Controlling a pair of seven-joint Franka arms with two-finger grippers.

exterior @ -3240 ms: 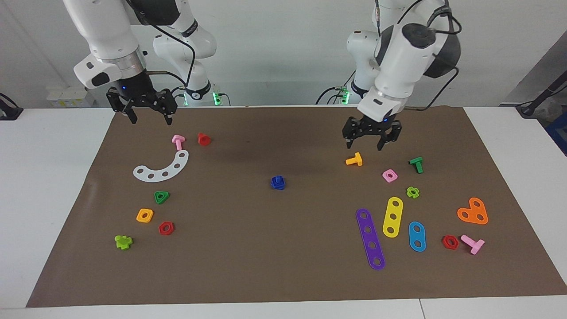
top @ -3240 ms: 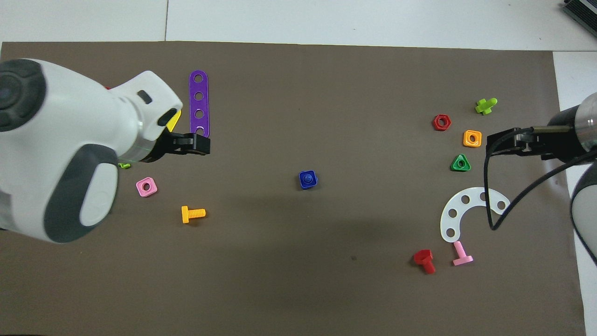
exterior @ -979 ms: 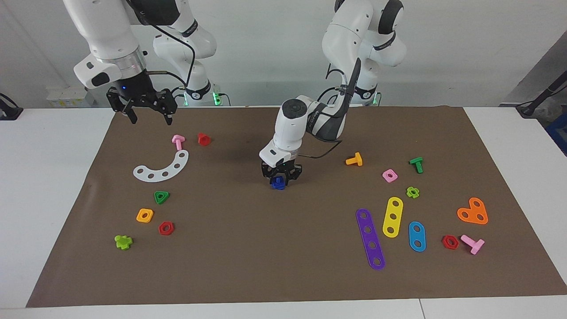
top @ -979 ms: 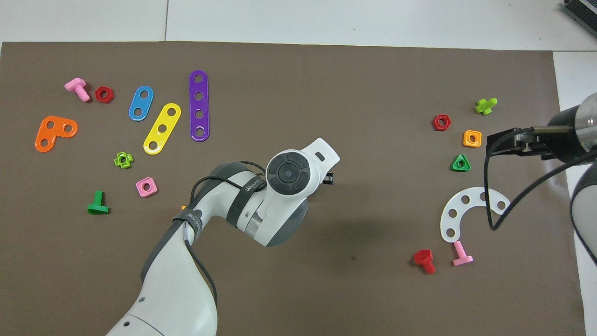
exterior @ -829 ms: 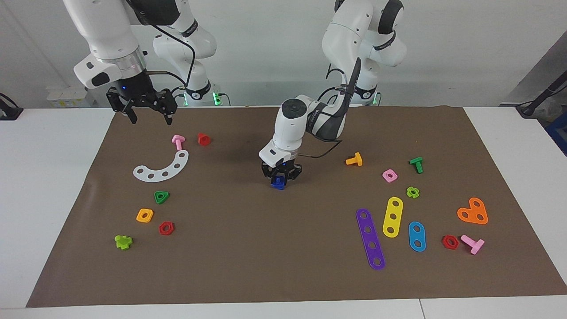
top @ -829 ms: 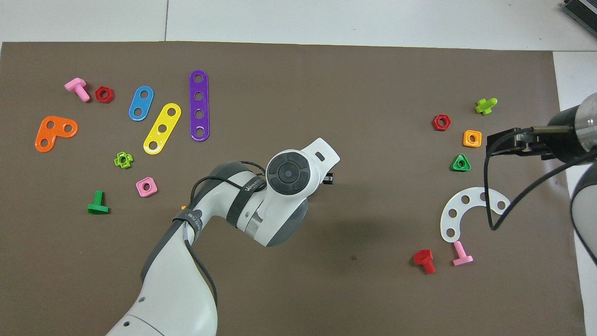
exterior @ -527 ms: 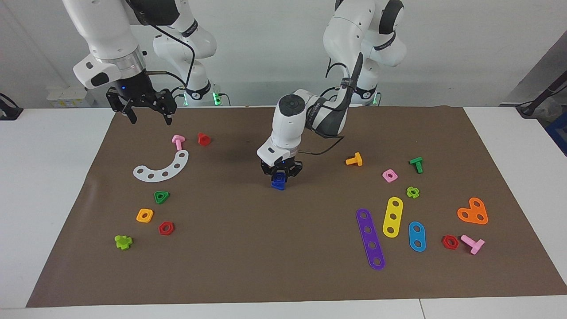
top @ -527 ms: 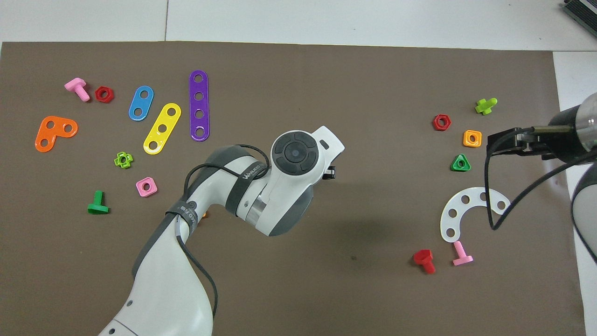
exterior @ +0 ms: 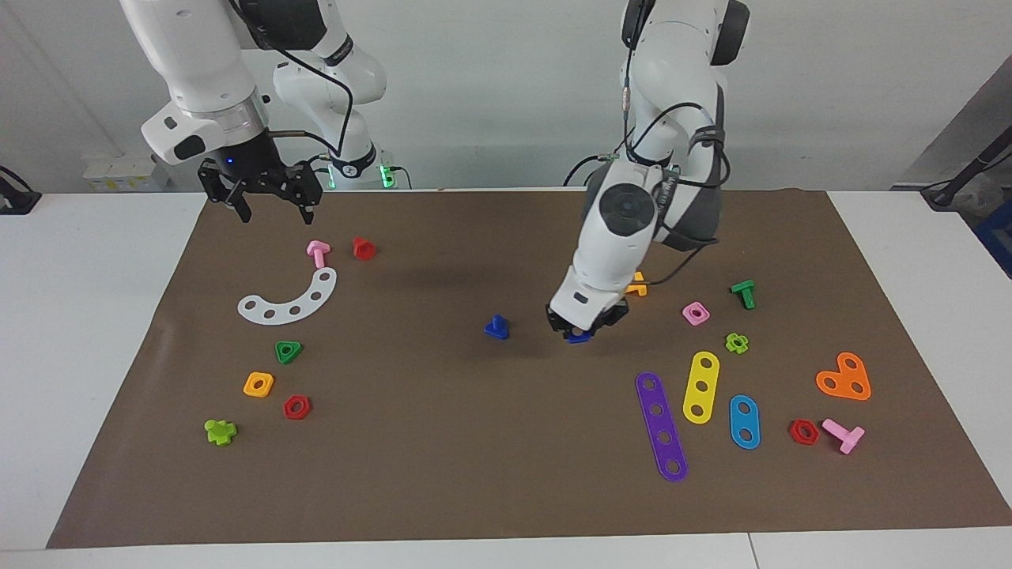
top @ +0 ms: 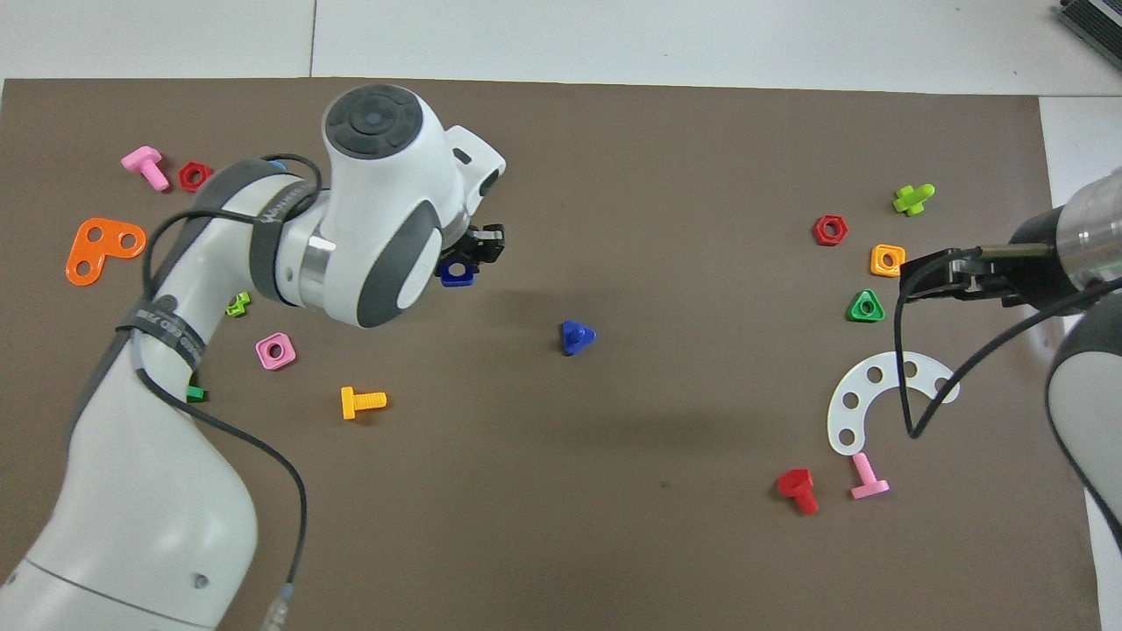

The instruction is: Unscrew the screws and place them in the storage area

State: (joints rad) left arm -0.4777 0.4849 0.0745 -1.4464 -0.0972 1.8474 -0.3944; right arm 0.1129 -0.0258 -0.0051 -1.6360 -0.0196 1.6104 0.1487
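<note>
The blue screw [exterior: 496, 326] stands head down on the middle of the mat, shaft up; it also shows in the overhead view [top: 577, 336]. My left gripper [exterior: 581, 332] is shut on the blue square nut [exterior: 579, 337], low over the mat beside the screw, toward the left arm's end; the nut shows in the overhead view [top: 456, 274]. My right gripper [exterior: 265, 207] is open and empty, waiting in the air over the storage area's edge. The storage area holds the white curved strip [exterior: 288, 299], green nut [exterior: 288, 351], orange nut [exterior: 258, 384] and red nut [exterior: 296, 407].
A pink screw [exterior: 318, 253] and red screw [exterior: 364, 248] lie by the white strip. Toward the left arm's end lie purple [exterior: 661, 425], yellow [exterior: 700, 386] and blue [exterior: 744, 421] strips, a pink nut [exterior: 696, 313], an orange screw [top: 362, 401] and a green screw [exterior: 743, 293].
My left gripper closed on the blue nut, lifted it off the screw and carried it toward the left arm's end. The screw stays at the mat's middle. The right gripper barely moved.
</note>
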